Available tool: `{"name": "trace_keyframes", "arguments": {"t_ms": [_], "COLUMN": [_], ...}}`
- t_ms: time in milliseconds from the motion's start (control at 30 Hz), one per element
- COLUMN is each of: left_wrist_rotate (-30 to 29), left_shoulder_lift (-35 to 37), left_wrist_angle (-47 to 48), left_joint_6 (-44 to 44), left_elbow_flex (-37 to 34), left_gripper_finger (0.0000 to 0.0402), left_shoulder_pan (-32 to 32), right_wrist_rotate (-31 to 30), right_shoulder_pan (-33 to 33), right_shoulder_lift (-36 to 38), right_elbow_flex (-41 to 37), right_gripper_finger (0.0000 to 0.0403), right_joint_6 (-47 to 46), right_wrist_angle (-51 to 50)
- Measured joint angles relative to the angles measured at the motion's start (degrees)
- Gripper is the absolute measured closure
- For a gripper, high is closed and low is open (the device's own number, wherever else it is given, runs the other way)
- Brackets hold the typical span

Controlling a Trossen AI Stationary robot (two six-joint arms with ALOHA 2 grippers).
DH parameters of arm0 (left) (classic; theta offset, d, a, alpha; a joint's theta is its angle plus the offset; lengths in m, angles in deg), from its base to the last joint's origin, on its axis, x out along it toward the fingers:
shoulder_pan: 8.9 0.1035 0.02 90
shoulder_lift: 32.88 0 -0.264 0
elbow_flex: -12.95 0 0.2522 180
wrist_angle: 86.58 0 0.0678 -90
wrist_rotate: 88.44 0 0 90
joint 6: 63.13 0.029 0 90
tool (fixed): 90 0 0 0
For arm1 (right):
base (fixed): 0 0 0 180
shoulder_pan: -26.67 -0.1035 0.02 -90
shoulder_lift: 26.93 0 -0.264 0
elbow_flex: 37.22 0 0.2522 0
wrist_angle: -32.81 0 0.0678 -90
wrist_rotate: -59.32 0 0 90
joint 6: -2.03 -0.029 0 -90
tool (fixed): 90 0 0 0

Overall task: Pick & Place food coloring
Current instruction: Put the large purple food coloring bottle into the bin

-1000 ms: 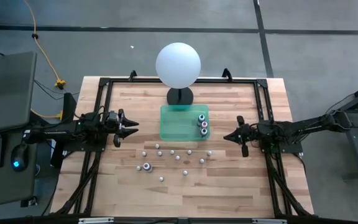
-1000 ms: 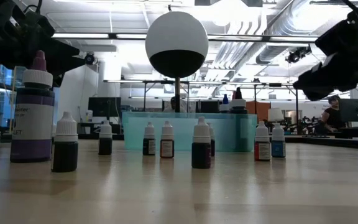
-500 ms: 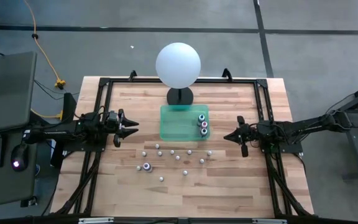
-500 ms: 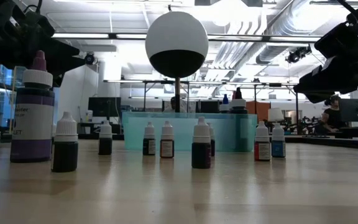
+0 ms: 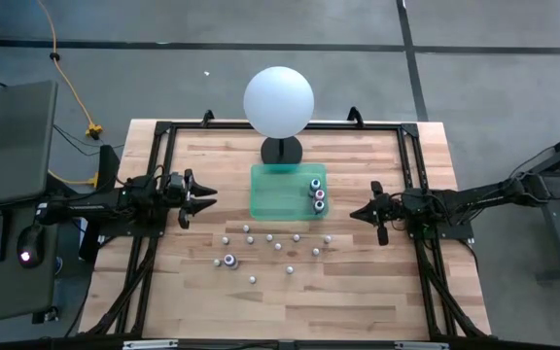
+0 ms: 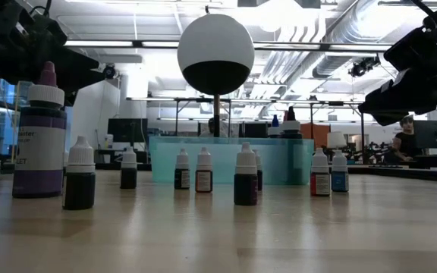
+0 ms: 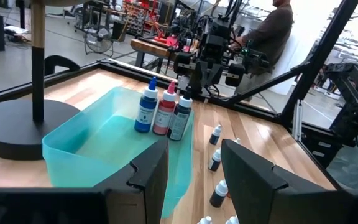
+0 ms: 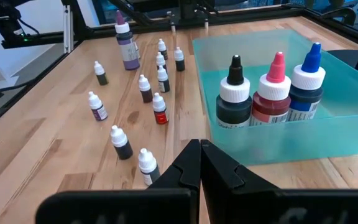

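From above, the desk (image 5: pixel 358 292) carries a green tray (image 5: pixel 278 194) just in front of the white sphere (image 5: pixel 278 101), with three larger bottles (image 5: pixel 316 193) gathered in its right corner, which reads as the drop-off spot. The small food coloring bottles (image 5: pixel 270 251) lie scattered on the bare wood nearer the front edge, seemingly the stock to be collected. The left end effector (image 5: pixel 205 197) hangs left of the tray and the right end effector (image 5: pixel 357 214) right of it, both clear of every bottle, so neither seems to be mid-grasp. At desk level, the small bottles all stand upright, a tall purple-topped bottle (image 6: pixel 39 136) toward the left, and both arms sit high above them. In the left wrist view, its two fingers (image 7: pixel 148 171) stand moderately apart with nothing between them, facing the tray and its blue, pink and dark-capped trio, probably ready for a pick. In the right wrist view, its fingertips (image 8: pixel 191 163) are pressed together on nothing, looking across the scattered droppers, which suggests this arm is waiting.
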State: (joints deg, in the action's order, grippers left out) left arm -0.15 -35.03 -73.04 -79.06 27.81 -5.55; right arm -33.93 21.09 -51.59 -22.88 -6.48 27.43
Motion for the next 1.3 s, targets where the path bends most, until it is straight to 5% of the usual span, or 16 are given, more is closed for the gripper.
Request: {"name": "trace_keyframes", "arguments": {"t_ms": [333,700,1300], "left_wrist_rotate": [1.0,2.7,10.9], "left_shoulder_lift": [0.0,-4.0,-46.1], "left_wrist_angle": [1.8,19.2,56.1], "left_joint_6": [2.7,2.2,10.1], "left_elbow_flex": [2.5,22.0,64.2], "left_gripper_finger": [0.0255,0.0255,0.0255], "left_shoulder_pan": [0.0,0.0,0.0], "right_wrist_rotate": [0.0,0.0,0.0], "right_shoulder_pan": [0.0,0.0,0.0], "right_shoulder_lift": [0.0,0.0,0.0], "right_elbow_flex": [0.0,0.0,0.0], "right_gripper_finger": [0.0402,0.0402,0.0402], "right_joint_6": [0.0,0.0,0.0], "right_wrist_angle": [0.0,0.0,0.0]}}
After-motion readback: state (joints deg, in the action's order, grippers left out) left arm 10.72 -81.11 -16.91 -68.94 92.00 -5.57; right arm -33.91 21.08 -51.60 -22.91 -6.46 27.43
